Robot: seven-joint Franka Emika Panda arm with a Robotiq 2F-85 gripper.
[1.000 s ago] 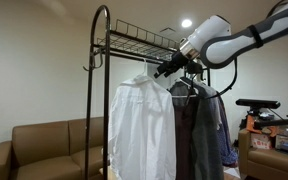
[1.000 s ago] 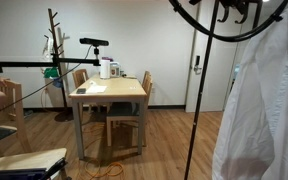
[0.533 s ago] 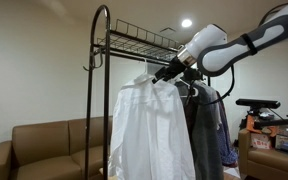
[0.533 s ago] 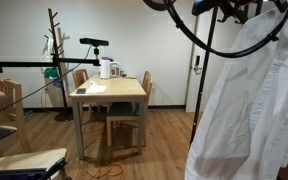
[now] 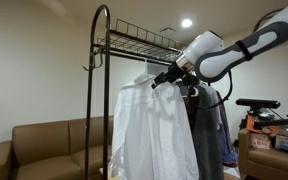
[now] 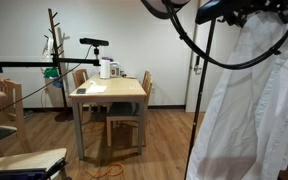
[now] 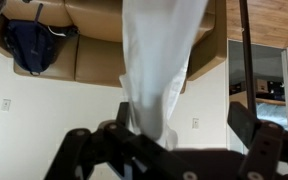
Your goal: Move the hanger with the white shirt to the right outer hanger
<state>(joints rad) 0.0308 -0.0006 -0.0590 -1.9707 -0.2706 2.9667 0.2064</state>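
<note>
The white shirt hangs on a hanger from the dark metal clothes rack. It fills the right side of an exterior view. My gripper is at the shirt's shoulder, just under the rack's top shelf. In the wrist view the shirt runs between the fingers of my gripper. The fingers stand wide apart, so the gripper is open around the shirt's top. The hanger itself is mostly hidden by cloth. The rack's right outer hook is not clearly visible.
Dark garments hang right beside the white shirt. A brown sofa stands behind the rack. A wooden table with chairs, a coat stand and a camera rig stand across the room.
My gripper has moved down slightly at the shirt's shoulder. The white shirt has swung with it, its lower part flaring sideways.
</note>
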